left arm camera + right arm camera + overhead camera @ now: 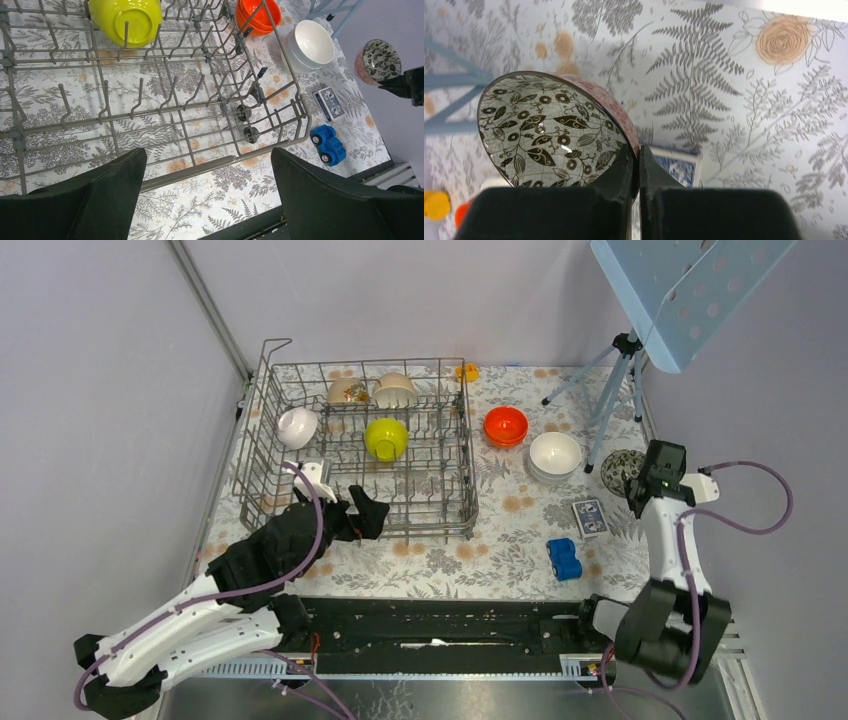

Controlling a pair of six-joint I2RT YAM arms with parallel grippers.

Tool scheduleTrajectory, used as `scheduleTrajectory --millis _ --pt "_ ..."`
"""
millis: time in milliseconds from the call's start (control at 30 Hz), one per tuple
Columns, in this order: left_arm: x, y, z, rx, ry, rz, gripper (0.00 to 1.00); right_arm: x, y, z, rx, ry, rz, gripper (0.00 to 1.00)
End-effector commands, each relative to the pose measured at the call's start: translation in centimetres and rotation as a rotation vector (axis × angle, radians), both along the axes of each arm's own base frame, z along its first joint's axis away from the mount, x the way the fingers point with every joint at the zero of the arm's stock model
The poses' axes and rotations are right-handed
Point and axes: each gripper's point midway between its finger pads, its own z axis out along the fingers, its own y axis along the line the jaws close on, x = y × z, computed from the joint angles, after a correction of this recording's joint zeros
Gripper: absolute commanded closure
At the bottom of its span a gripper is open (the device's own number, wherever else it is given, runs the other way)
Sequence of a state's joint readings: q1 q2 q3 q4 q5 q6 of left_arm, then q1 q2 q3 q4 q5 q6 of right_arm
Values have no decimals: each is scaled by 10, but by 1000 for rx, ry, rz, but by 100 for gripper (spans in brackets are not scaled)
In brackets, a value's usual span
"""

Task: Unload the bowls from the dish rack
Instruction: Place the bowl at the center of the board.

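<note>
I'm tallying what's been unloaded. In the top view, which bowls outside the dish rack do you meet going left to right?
orange-red bowl → white bowl → dark patterned bowl

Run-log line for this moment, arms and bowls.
left gripper: open over dish rack | right gripper: shut on patterned bowl rim | yellow bowl: in rack

Pale lavender walls [100, 390]; floral-print tablecloth [500, 540]; tripod [627, 345] with blue perforated panel [690, 290] far right.
</note>
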State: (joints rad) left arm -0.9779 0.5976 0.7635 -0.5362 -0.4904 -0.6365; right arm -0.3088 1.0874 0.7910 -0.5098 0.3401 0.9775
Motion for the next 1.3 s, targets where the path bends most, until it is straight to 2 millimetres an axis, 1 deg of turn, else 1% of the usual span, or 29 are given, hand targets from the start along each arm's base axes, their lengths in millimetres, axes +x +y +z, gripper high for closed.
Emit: scheduleTrajectory --millis 0,100,300,467,567,733,900,1267 --pt "0 -12 9 -63 -10 -28 1 39 -39 13 -25 -89 -84 100" --pt "-1 -15 4 -62 5 -37 1 54 -50 1 -18 -48 -73 100" --pt "0 -17 -4 -37 23 -40 1 79 -68 -9 11 -59 -60 100" --pt "3 -13 -4 -14 22 -15 1 99 -71 -17 66 -81 -63 100" --pt "4 -10 -5 -8 22 2 1 106 -73 -23 70 -73 -60 100" --pt "5 -10 -7 -5 26 8 1 110 -77 -32 73 -30 -53 100" --pt "5 -10 -10 6 31 10 1 114 -75 -40 101 -26 -49 100" --pt "4 -10 -10 -3 34 9 1 108 -66 -67 154 37 -34 100"
